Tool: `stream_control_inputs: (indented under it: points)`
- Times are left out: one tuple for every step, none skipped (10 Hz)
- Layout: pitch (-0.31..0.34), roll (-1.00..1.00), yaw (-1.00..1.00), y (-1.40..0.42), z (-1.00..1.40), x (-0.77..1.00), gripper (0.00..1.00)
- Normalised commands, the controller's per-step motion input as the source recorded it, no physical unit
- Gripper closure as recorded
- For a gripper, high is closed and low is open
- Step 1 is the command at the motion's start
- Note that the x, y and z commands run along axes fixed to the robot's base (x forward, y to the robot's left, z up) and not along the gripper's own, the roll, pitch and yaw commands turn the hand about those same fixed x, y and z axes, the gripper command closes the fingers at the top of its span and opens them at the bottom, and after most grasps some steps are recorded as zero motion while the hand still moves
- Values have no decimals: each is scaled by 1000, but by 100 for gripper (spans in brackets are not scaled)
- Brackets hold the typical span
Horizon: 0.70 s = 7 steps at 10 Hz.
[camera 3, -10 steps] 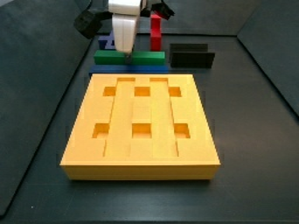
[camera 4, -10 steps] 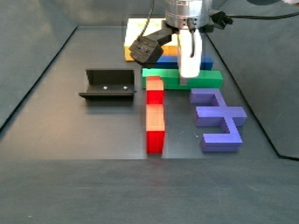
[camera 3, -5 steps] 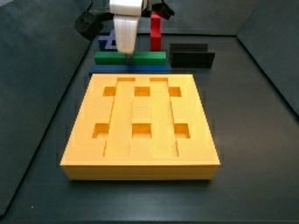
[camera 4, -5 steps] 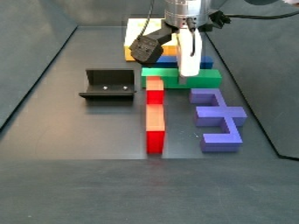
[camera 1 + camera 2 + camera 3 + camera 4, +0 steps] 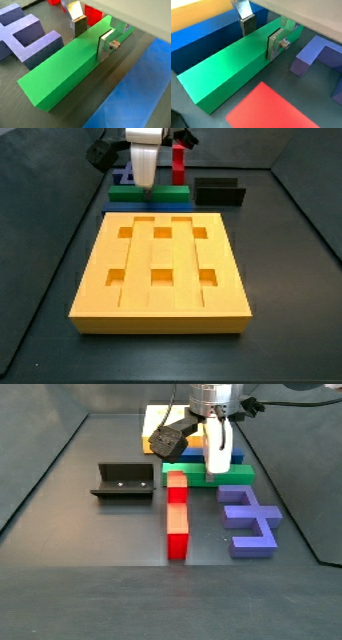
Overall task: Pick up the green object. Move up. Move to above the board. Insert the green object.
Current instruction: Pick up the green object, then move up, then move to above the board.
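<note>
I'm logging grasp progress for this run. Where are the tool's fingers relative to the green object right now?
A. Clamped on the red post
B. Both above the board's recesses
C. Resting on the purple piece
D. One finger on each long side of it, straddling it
D: in both wrist views the tool has one finger on each long side of the green object, which lies on the floor beside the blue bar.

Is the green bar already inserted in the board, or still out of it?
Out. The green bar lies on the floor beyond the board, with the gripper straddling it, fingers on either side.
</note>
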Motion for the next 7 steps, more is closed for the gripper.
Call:
stream_control_inputs:
  points:
    - [0, 0, 0, 0, 0, 0, 100]
    - [0, 0, 0, 0, 0, 0, 100]
    - [0, 0, 0, 0, 833, 0, 100]
    - [9, -5, 53, 26, 795, 17, 100]
    - [50, -7, 48, 20, 485, -3, 100]
    - [33, -2, 30, 4, 210, 25, 100]
    - [0, 0, 0, 0, 1400, 0, 100]
